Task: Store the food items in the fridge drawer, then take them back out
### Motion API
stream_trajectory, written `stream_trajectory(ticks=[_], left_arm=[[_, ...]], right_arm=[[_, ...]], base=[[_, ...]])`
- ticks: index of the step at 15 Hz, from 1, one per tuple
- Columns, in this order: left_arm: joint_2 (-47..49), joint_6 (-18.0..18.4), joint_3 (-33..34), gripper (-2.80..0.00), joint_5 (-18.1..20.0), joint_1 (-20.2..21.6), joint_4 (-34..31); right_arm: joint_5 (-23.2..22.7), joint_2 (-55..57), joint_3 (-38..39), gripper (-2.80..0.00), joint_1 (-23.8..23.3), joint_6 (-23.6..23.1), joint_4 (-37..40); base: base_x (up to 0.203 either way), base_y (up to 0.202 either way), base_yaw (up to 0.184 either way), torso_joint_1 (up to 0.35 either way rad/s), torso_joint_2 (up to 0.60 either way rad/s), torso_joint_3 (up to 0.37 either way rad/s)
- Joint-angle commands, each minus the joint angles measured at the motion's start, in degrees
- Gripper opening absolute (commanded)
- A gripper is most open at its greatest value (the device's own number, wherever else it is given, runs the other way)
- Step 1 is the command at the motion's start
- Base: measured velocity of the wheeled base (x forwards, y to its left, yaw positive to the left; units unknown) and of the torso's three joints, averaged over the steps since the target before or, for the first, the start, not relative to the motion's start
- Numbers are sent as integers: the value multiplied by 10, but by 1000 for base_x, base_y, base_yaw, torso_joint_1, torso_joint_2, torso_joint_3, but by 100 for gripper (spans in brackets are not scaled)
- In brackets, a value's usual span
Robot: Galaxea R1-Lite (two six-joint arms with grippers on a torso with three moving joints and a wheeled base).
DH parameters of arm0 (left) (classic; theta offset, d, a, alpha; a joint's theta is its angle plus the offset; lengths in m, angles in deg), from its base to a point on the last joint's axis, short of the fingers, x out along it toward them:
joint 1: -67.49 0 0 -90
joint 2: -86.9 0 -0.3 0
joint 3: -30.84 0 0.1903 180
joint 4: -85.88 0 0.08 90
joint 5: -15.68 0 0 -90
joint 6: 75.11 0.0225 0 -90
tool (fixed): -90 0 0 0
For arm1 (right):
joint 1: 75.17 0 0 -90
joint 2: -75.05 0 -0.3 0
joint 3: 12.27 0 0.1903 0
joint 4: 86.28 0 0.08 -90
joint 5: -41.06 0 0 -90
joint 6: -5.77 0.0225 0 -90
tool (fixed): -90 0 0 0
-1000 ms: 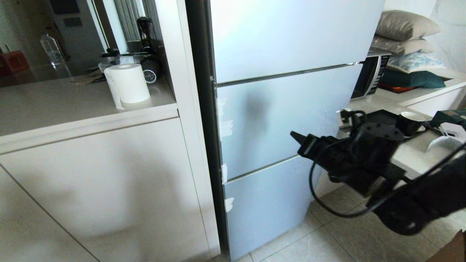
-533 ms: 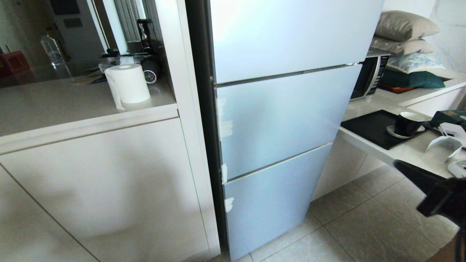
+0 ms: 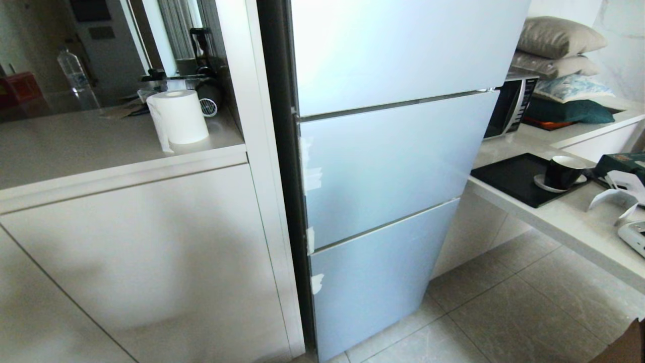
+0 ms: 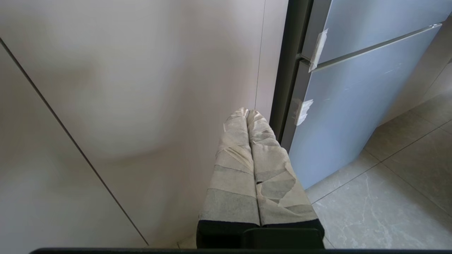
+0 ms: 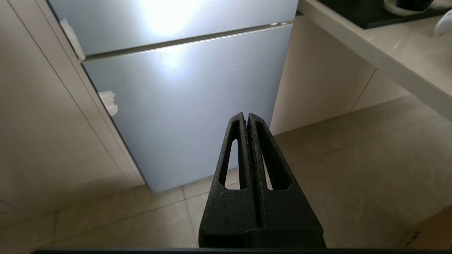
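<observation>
Your black right gripper [image 5: 247, 118] has its two slotted fingers pressed together on nothing, hanging low before the pale blue frosted fridge doors [image 3: 388, 166], all closed. Your tape-wrapped left gripper [image 4: 247, 113] is likewise clenched and empty beside the beige cabinet panel [image 4: 141, 88]. You cannot see the fridge drawer or the food items.

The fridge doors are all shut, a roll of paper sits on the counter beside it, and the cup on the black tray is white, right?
Not quite: the cup on the black tray is black, white only inside, as the head view shows. The fridge doors are indeed all shut, and the roll of paper does sit on the counter.
</observation>
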Motion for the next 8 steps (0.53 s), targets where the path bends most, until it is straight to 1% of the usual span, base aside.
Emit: stream_trajectory(ticks=[1, 3, 5, 7, 8], left_arm=[[0, 1, 0, -280, 0, 0, 0], [0, 1, 0, -280, 0, 0, 0], [0, 1, 0, -280, 0, 0, 0], [0, 1, 0, -280, 0, 0, 0], [0, 0, 0, -280, 0, 0, 0]], right_arm=[[-4, -114, 15, -280, -7, -5, 21], [3, -110, 19, -280, -8, -5, 31], [10, -110, 20, -280, -8, -22, 35], [24, -110, 20, -280, -8, -49, 66], [24, -110, 20, -280, -8, -55, 71]], base=[[0, 0, 0, 0, 0, 0], [0, 0, 0, 0, 0, 0], [0, 0, 0, 0, 0, 0], [0, 0, 0, 0, 0, 0], [0, 0, 0, 0, 0, 0]])
